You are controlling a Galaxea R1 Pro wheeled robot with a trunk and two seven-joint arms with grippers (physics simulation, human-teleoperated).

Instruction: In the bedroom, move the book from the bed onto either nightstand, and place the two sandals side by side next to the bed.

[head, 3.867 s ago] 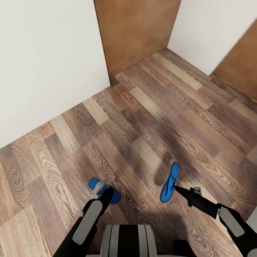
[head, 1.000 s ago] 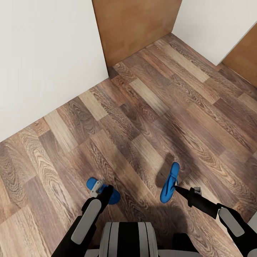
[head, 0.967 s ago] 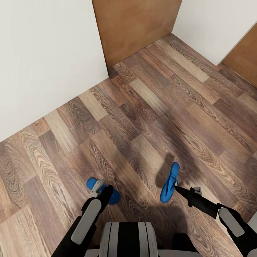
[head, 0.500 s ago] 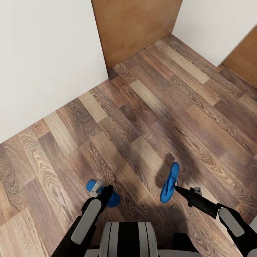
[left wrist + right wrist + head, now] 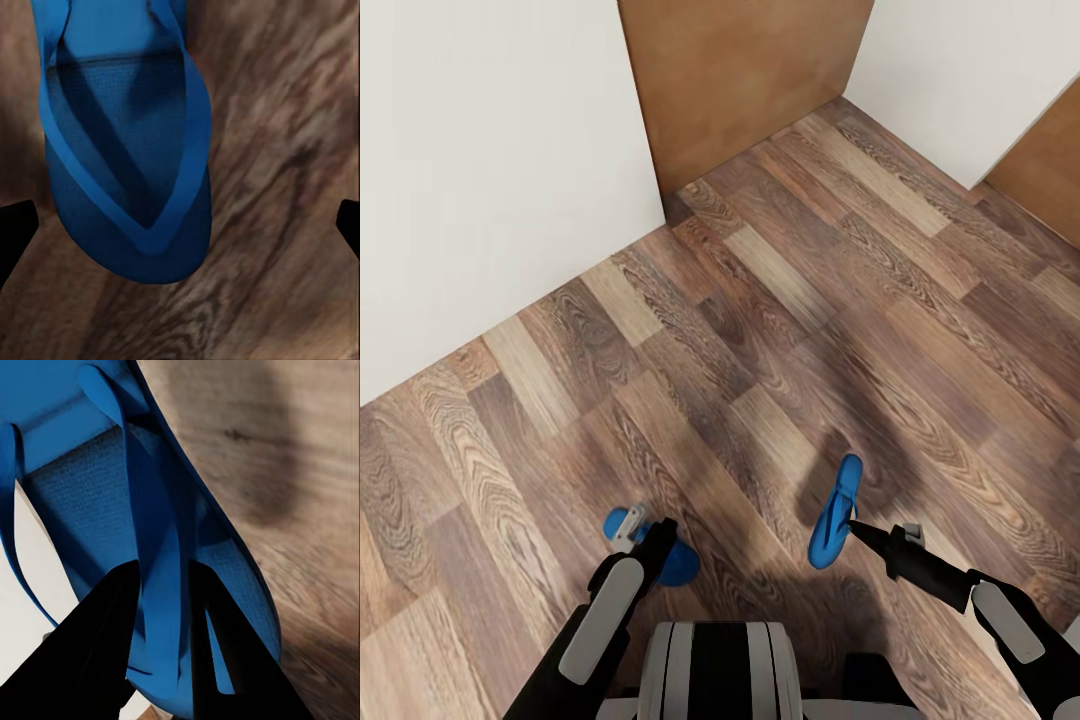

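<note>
One bright blue thong-strapped flip-flop (image 5: 836,512) is held off the light-brown wood-plank floor (image 5: 780,300) by the right tool (image 5: 852,524), at the near right of the head view. In the right wrist view the two dark fingers (image 5: 105,630) are seen clenched on a strap of this sandal (image 5: 142,532), which hangs on edge.

The other blue flip-flop (image 5: 660,550) is at the near left, partly hidden by the left tool (image 5: 645,535). In the left wrist view this sandal (image 5: 127,142) is seen between the two dark fingertips (image 5: 15,232), which are spread wide at the picture's edges. That tool is judged released, so whether the sandal is carried at all cannot be told.

A white wall (image 5: 490,170) and a plain brown wooden panel (image 5: 740,70) are seen beyond.

The strap grip is judged thin: the right sandal could swing or slip out if the base is turned sharply. The left sandal could be left behind or run over by the base if it is merely lying below the open fingers.
</note>
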